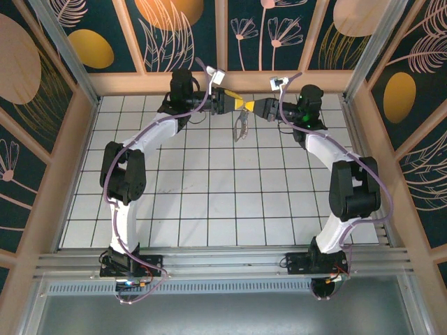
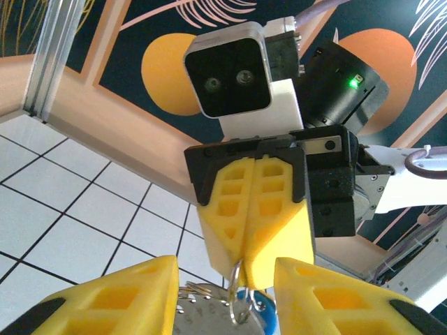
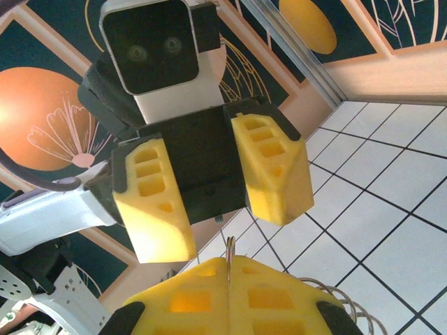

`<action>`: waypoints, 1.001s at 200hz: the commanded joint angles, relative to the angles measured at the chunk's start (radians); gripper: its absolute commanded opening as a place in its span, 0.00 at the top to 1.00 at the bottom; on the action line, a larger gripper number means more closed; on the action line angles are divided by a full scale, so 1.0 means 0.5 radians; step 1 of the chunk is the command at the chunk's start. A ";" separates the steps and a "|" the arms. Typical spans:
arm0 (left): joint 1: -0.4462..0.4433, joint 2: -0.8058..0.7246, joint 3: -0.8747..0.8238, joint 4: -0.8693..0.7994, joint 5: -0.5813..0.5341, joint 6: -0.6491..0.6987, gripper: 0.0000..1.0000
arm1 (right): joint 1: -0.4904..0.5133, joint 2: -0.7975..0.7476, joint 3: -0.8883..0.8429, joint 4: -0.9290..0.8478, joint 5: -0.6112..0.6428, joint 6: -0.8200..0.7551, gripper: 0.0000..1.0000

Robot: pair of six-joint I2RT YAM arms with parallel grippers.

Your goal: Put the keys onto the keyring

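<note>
One thin metal ring [image 2: 235,292] of the keyring [image 1: 242,127] is pinched between the pressed-together jaws of the right gripper [image 2: 246,273], with the strap loop dangling below, above the far edge of the tiled worktop [image 1: 209,202]. Just beside it, the left gripper [image 3: 213,209] faces the right one with jaws spread, nothing between them. Silver metal [image 2: 209,310], partly hidden, shows beneath the ring; whether it is the key cannot be told.

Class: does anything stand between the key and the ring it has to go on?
Nothing visible does. The right hand pinches the ring, and the left hand is open, with no key in it. Whether it is already threaded cannot be told.
</note>
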 commanded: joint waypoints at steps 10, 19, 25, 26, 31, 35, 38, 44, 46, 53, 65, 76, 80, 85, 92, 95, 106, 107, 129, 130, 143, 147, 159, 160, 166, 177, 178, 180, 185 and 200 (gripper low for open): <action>-0.024 0.031 0.040 0.041 0.069 -0.015 0.63 | 0.009 0.014 0.068 0.075 -0.041 -0.011 1.00; -0.027 0.033 0.044 0.047 0.077 -0.014 0.64 | 0.011 0.016 0.069 0.073 -0.040 -0.013 1.00; -0.030 0.036 0.040 0.047 0.083 -0.014 0.64 | 0.009 0.016 0.064 0.075 -0.039 -0.012 1.00; -0.030 0.036 0.041 0.047 0.084 -0.015 0.64 | 0.010 0.016 0.065 0.075 -0.038 -0.012 1.00; -0.030 0.037 0.041 0.047 0.089 -0.014 0.64 | 0.010 0.019 0.065 0.074 -0.036 -0.014 1.00; -0.031 0.039 0.038 0.045 0.091 -0.014 0.64 | 0.012 0.018 0.065 0.075 -0.033 -0.013 1.00; -0.033 0.035 0.033 0.047 0.093 -0.013 0.65 | 0.012 0.021 0.065 0.073 -0.033 -0.012 1.00; -0.033 0.034 0.031 0.046 0.095 -0.009 0.65 | 0.011 0.020 0.065 0.075 -0.030 -0.012 1.00; -0.033 0.034 0.029 0.045 0.095 -0.008 0.65 | 0.010 0.021 0.065 0.073 -0.030 -0.015 1.00; -0.036 0.035 0.028 0.047 0.098 -0.010 0.65 | 0.010 0.022 0.065 0.076 -0.026 -0.010 1.00; -0.038 0.034 0.021 0.046 0.104 -0.005 0.67 | 0.011 0.024 0.065 0.075 -0.024 -0.009 1.00; -0.039 0.032 0.014 0.047 0.110 -0.001 0.68 | 0.008 0.025 0.065 0.077 -0.021 -0.009 1.00; -0.039 0.032 0.011 0.045 0.113 -0.001 0.69 | 0.009 0.023 0.065 0.075 -0.020 -0.009 1.00; -0.041 0.031 0.009 0.047 0.116 0.003 0.71 | 0.007 0.024 0.063 0.073 -0.018 -0.011 1.00; -0.042 0.032 0.007 0.047 0.120 0.000 0.73 | 0.007 0.023 0.062 0.075 -0.016 -0.013 1.00; -0.042 0.031 0.006 0.048 0.124 0.001 0.74 | 0.006 0.023 0.063 0.075 -0.015 -0.013 1.00; -0.042 0.031 0.000 0.053 0.132 0.000 0.77 | 0.006 0.028 0.062 0.072 -0.009 -0.014 1.00; -0.042 0.030 -0.001 0.053 0.132 0.001 0.78 | 0.004 0.028 0.062 0.072 -0.009 -0.013 1.00; -0.042 0.017 -0.033 0.106 0.141 -0.017 0.84 | 0.005 0.031 0.059 0.072 -0.003 -0.014 1.00; -0.042 0.016 -0.033 0.107 0.141 -0.018 0.85 | 0.005 0.033 0.059 0.072 -0.003 -0.013 1.00; -0.042 0.013 -0.044 0.124 0.144 -0.021 0.90 | 0.004 0.037 0.059 0.075 0.000 -0.006 1.00; -0.045 0.011 -0.047 0.127 0.147 -0.023 0.92 | 0.003 0.037 0.059 0.077 0.000 -0.008 1.00; -0.045 0.007 -0.059 0.149 0.148 -0.035 0.96 | 0.002 0.041 0.056 0.086 0.003 0.003 1.00; -0.045 0.006 -0.060 0.152 0.148 -0.037 0.97 | 0.001 0.041 0.056 0.088 0.003 0.005 1.00; -0.048 0.005 -0.064 0.165 0.151 -0.041 1.00 | 0.005 0.039 0.056 0.091 0.003 0.007 1.00; -0.050 -0.002 -0.082 0.199 0.141 -0.058 1.00 | 0.005 0.042 0.056 0.104 0.003 0.018 1.00; -0.051 -0.001 -0.083 0.205 0.140 -0.060 1.00 | 0.004 0.043 0.056 0.104 0.003 0.018 1.00; -0.051 -0.002 -0.086 0.214 0.136 -0.066 1.00 | 0.005 0.044 0.056 0.107 0.003 0.022 1.00; -0.053 -0.004 -0.096 0.243 0.132 -0.085 1.00 | 0.004 0.046 0.058 0.111 0.002 0.026 1.00; -0.061 -0.010 -0.134 0.344 0.116 -0.165 1.00 | 0.000 0.035 0.053 0.114 0.007 0.034 0.93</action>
